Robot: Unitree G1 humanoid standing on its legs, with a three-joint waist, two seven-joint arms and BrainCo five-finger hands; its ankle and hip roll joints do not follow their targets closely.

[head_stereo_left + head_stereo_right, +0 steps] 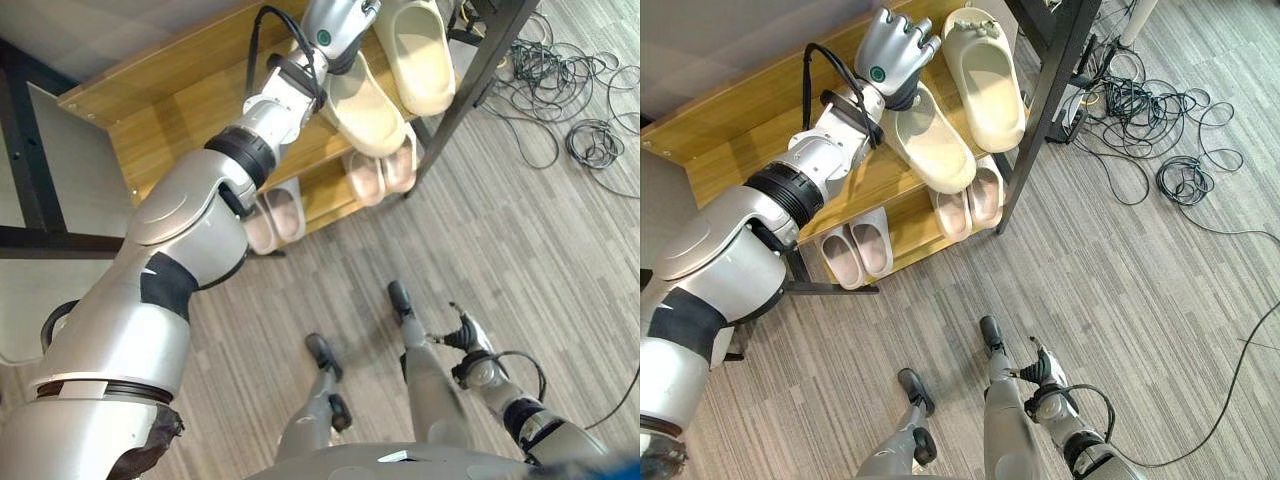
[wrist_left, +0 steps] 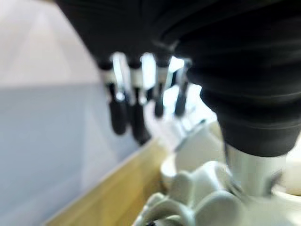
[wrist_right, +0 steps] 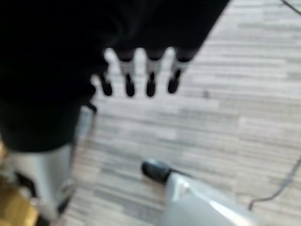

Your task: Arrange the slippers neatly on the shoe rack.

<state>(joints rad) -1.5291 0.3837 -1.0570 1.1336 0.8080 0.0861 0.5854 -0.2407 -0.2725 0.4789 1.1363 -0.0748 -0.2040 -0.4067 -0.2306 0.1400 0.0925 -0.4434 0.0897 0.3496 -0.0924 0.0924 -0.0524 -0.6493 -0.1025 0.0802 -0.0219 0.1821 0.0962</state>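
**Left hand over the top-shelf slippers**

I see my left hand (image 1: 898, 45) resting on the near cream slipper (image 1: 935, 145) atop the rack (image 1: 735, 130), fingers half curled, gripping nothing. Its mate (image 1: 985, 80) lies just beside. My right hand (image 1: 470, 335) hangs low, relaxed and empty.

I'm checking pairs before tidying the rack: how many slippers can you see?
6. Two cream slippers lie on the top shelf, by the left hand. Four pinkish ones sit on the lower shelf: one pair, another. More may be hidden under the top shelf.
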